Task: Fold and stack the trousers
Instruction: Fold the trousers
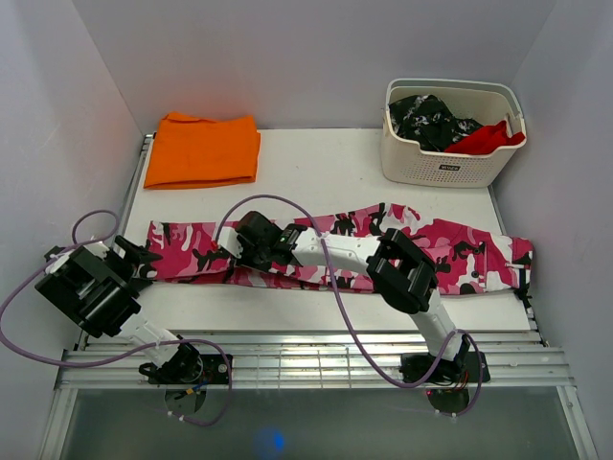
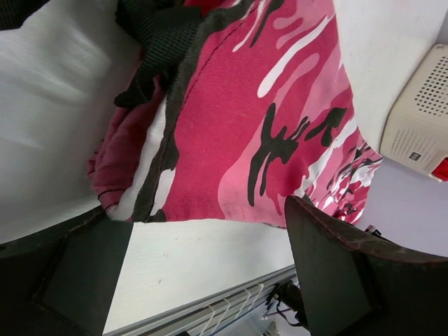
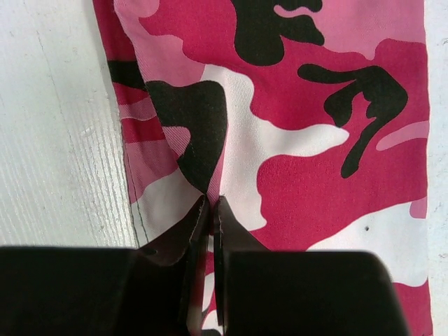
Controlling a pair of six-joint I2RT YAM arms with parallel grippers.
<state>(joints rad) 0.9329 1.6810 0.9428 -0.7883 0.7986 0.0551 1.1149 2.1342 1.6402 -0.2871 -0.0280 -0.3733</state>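
From above, the trousers (image 1: 460,254) lie stretched out long across the white surface (image 1: 335,172), one end near my left arm and the other reaching almost to the right wall. My left claw (image 1: 144,257) sits at their left end. My right arm reaches leftward over the cloth, and my right claw (image 1: 233,254) is down on the leg not far from the left one. At the far left corner lies a folded orange cloth (image 1: 203,150), well apart from the trousers. At the far right stands a pale basket (image 1: 441,168) holding a speckled garment (image 1: 431,120) and a red cloth (image 1: 488,137).

Through my left wrist camera, my left claw (image 2: 199,210) is released, its two dark fingers (image 2: 336,280) spread wide. The bunched, dark-edged end of the trousers (image 2: 280,105) lies just ahead of the gap. I cannot tell whether the fingers touch the cloth. White surface (image 2: 210,259) shows below the hem, and the basket (image 2: 420,119) peeks in at the right edge.

Through my right wrist camera, my right claw (image 3: 212,203) is clenched, its tips pressed nearly together on a raised pinch of the trousers (image 3: 315,175), right at a black patch near the cloth's edge. Bare surface (image 3: 56,140) lies to the left of that edge.
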